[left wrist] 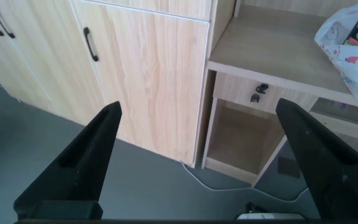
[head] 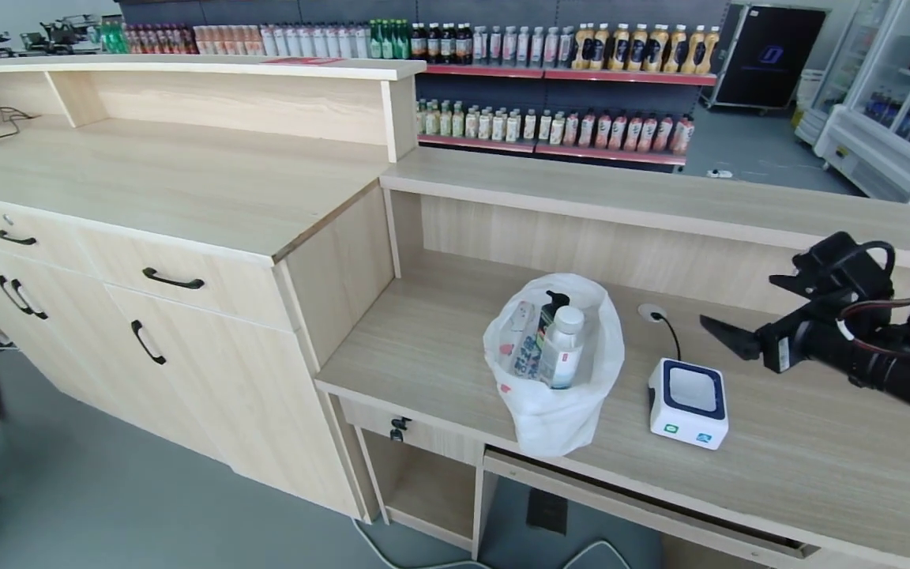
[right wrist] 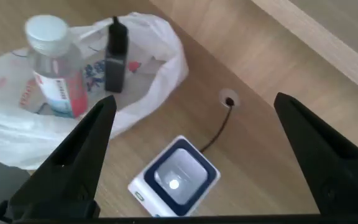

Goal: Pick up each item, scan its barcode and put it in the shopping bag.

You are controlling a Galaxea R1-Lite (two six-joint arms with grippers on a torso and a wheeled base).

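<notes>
A white shopping bag (head: pixel 558 419) stands open on the lower wooden counter (head: pixel 431 348). It holds a clear bottle with a white cap (head: pixel 564 348), a black pump bottle (head: pixel 554 304) and a flat packet (head: pixel 518 325). To the bag's right lies the white barcode scanner (head: pixel 688 403). My right gripper (head: pixel 755 312) hovers open and empty above and right of the scanner. The right wrist view shows that gripper (right wrist: pixel 194 149) over the scanner (right wrist: pixel 174 177), with the bag (right wrist: pixel 166 56) and clear bottle (right wrist: pixel 51 68) beyond. My left gripper (left wrist: pixel 194 143) is held open and empty in front of the cabinets, with the bag (left wrist: pixel 347 56) far off.
A taller counter with drawers and cabinet doors (head: pixel 163 316) rises to the left of the bag. A raised ledge (head: pixel 660 197) runs behind the lower counter. The scanner's cable goes into a hole (head: pixel 651 313). Drink shelves (head: pixel 550 126) stand behind.
</notes>
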